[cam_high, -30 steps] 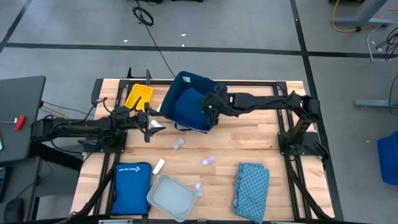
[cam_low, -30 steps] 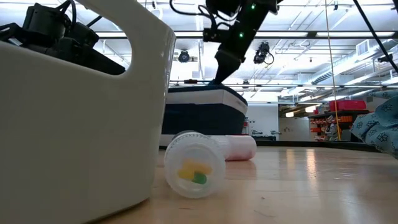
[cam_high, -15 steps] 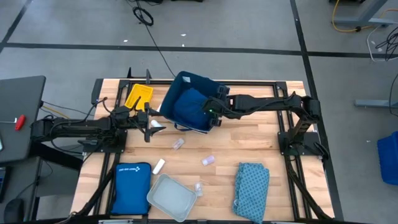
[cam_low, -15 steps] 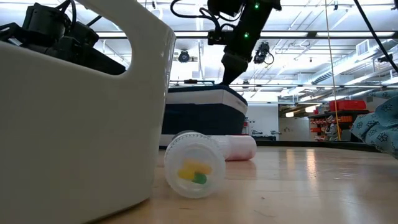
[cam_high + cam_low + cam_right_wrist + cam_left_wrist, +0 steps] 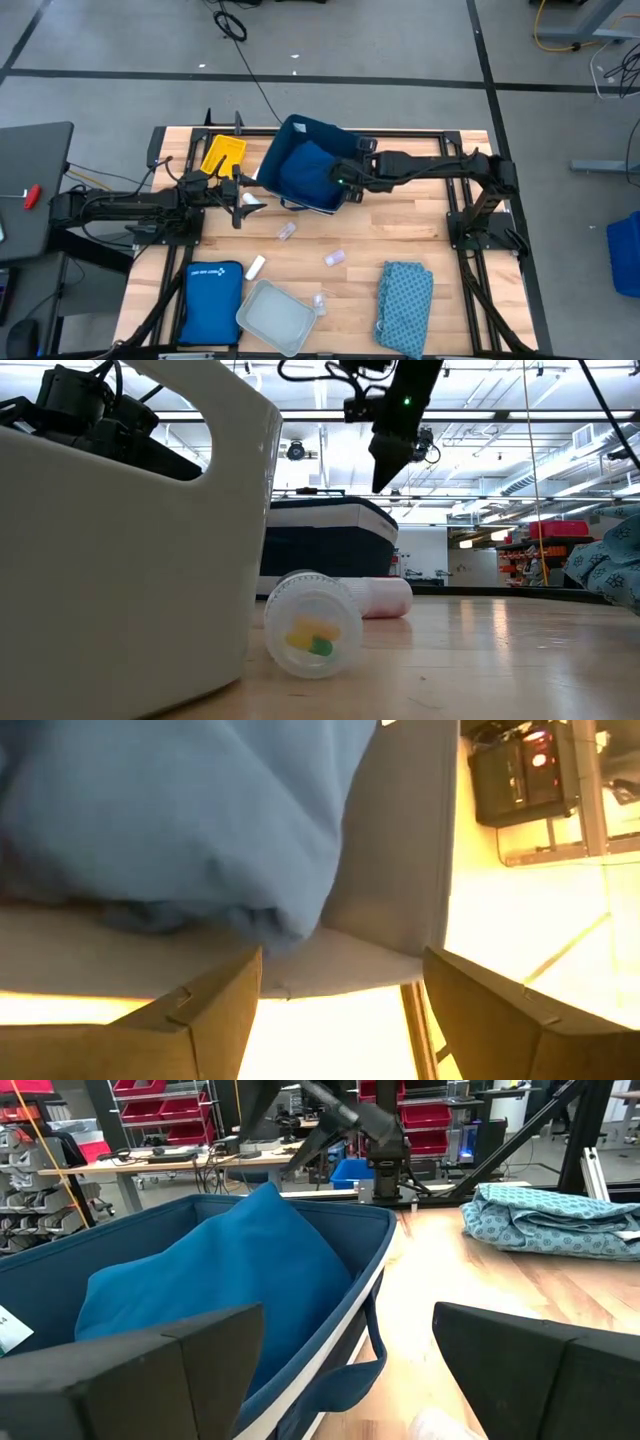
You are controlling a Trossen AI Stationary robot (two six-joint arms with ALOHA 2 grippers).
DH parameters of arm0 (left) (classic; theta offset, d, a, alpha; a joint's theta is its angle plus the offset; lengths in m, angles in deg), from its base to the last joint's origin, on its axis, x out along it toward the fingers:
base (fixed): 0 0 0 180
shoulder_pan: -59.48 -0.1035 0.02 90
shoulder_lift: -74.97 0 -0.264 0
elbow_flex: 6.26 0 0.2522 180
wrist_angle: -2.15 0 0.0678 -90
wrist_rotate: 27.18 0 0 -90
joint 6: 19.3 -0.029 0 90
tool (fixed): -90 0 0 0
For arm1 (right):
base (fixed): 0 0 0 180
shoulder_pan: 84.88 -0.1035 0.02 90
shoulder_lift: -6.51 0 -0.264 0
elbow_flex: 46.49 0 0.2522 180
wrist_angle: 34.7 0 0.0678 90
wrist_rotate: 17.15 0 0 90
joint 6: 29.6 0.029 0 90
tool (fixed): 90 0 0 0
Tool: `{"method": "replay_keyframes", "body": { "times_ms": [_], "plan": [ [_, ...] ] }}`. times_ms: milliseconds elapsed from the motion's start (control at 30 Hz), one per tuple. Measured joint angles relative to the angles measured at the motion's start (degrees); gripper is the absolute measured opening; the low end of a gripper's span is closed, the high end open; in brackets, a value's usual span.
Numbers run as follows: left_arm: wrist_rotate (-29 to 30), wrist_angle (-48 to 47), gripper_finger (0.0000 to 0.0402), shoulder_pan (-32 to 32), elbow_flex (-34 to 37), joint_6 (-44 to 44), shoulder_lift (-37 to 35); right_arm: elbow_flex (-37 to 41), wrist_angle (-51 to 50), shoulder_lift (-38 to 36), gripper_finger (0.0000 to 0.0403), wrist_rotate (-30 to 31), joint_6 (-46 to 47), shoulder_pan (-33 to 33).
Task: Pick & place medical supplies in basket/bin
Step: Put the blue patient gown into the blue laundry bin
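The navy bin (image 5: 297, 135) stands at the table's far middle with the dark blue cloth bundle (image 5: 305, 168) lying inside it. My right gripper (image 5: 346, 181) hangs open above the bin's right rim (image 5: 372, 508), nothing between its fingers (image 5: 215, 1010); the bundle (image 5: 170, 820) lies just below it. My left gripper (image 5: 246, 201) stands open at the bin's left side, facing the bundle (image 5: 230, 1270), with a white vial (image 5: 440, 1426) on the table between its fingers. Loose vials (image 5: 287, 231) (image 5: 333, 258) (image 5: 255, 266) lie on the table. The teal cloth (image 5: 405, 295) lies near right.
A yellow bin (image 5: 222, 155) sits far left, behind my left arm. The grey tray (image 5: 275, 318) and a flat blue pouch (image 5: 212, 300) lie by the near edge. In the low view a clear vial (image 5: 315, 625) and a white tube (image 5: 385, 598) lie before the bin.
My right gripper has opened above the navy bin and drawn a little toward the table's right edge. The dark blue bundle stays lying in the bin.
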Motion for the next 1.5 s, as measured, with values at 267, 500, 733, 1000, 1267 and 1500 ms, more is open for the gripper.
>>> {"method": "replay_keyframes", "body": {
  "times_ms": [267,500,733,1000,1267,1500],
  "plan": [
    [0.0,-1.2,0.0292,0.0,0.0,0.0,0.0,-0.8,-9.4,0.0,0.0286,-4.7,7.6,-5.6],
    [0.0,-1.3,0.0292,0.0,0.0,0.3,0.0,-0.8,-16.9,0.0,0.0286,-8.1,16.3,-13.0],
    [-1.5,-1.3,0.0292,0.0,0.0,0.8,0.0,-0.8,-20.1,0.0,0.0286,-24.9,27.3,-21.4],
    [-1.7,-1.3,0.0292,0.0,0.0,0.9,0.0,-0.8,-19.2,0.0,0.0286,-39.4,42.1,-30.2],
    [-2.0,-1.3,0.0292,0.0,0.0,0.9,0.0,4.1,-17.1,-0.1,0.0286,-45.5,59.1,-37.4],
    [-3.3,-1.3,0.0292,0.0,0.0,0.7,0.0,11.7,-11.1,0.0,0.0285,-46.3,68.5,-42.2]
  ]
}}
